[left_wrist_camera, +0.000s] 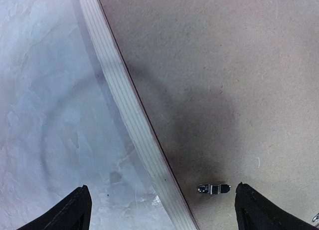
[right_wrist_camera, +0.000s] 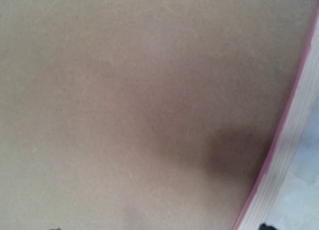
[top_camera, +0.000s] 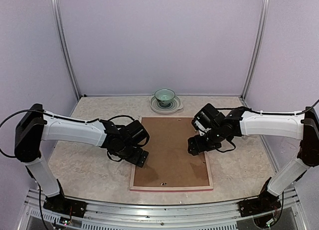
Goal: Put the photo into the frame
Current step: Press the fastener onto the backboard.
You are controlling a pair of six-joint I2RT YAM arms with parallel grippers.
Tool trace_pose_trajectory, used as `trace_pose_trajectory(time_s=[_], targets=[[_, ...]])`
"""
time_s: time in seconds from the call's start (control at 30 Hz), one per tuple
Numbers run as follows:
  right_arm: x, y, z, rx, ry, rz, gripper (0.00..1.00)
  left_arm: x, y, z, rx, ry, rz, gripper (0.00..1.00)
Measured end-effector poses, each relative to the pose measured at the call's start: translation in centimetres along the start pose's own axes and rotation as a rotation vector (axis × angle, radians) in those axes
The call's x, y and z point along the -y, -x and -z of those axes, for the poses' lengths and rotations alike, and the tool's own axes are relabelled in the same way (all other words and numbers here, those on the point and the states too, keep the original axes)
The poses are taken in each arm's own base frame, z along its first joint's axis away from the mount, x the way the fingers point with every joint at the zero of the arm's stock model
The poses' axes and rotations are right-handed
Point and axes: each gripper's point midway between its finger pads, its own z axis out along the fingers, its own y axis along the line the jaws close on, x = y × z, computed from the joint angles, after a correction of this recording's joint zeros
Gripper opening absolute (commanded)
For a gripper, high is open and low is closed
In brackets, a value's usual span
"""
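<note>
The frame (top_camera: pixel 172 188) lies face down in the middle of the table, its pale rim around a brown backing board (top_camera: pixel 169 150). The photo is hidden. My left gripper (top_camera: pixel 139 157) hovers low over the frame's left edge. In the left wrist view it (left_wrist_camera: pixel 164 212) is open, its black fingertips (left_wrist_camera: pixel 77 210) straddling the striped rim (left_wrist_camera: pixel 129 110), with a small metal clip (left_wrist_camera: pixel 213 188) on the board near the right tip. My right gripper (top_camera: pixel 195 146) hangs over the frame's right side. Its wrist view shows the board (right_wrist_camera: pixel 124 90), the pink-edged rim (right_wrist_camera: pixel 294 140) and only the fingertips, wide apart.
A green bowl (top_camera: pixel 165 95) stands on a pale plate (top_camera: pixel 166 108) at the back, just beyond the frame's far edge. Marbled tabletop (top_camera: pixel 84 165) shows left and right of the frame. Walls with metal posts (top_camera: pixel 67 50) close in the workspace.
</note>
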Motion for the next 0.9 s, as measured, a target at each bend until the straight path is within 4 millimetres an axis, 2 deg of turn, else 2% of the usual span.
trace_pose_trajectory(time_s=[0.13, 0.23, 0.4, 0.9], targets=[[0.1, -0.3, -0.2, -0.006, -0.002, 0.0, 0.86, -0.7, -1.3, -0.6, -0.031, 0.019, -0.006, 0.98], [0.1, -0.2, -0.2, -0.001, 0.0, 0.0, 0.86, -0.9, -1.6, -0.8, -0.037, 0.024, -0.006, 0.97], [0.0, 0.0, -0.2, 0.004, 0.003, -0.001, 0.86, -0.9, -1.5, -1.0, -0.034, 0.023, -0.005, 0.96], [-0.2, 0.1, -0.2, 0.011, 0.01, -0.002, 0.87, -0.7, -0.6, -2.0, -0.004, 0.005, 0.019, 0.84]])
